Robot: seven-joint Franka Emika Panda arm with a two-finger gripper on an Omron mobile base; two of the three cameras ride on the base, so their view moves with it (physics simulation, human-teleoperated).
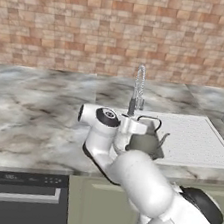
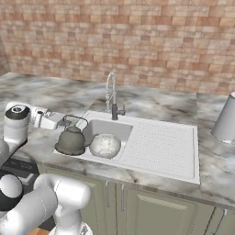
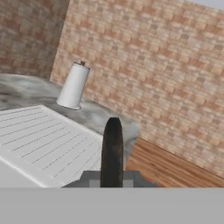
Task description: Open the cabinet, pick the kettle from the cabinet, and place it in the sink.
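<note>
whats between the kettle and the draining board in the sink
A pale round bowl-like thing lies in the basin between the kettle and the ribbed draining board, in the right base view.

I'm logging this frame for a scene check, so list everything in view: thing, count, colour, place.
kettle: one, dull grey, at the sink's left edge beside the bowl
bowl: one, whitish, in the basin
sink: one, light grey with ribbed drainboard, sunk in the counter
tap: one, chrome, behind the basin
counter: one, grey marble, along the brick wall
paper roll: one, white, upright on the counter right of the sink
cupboards: pale green, below the counter
dishwasher: one, dark, lower left
gripper: one, holds the kettle's handle
</note>
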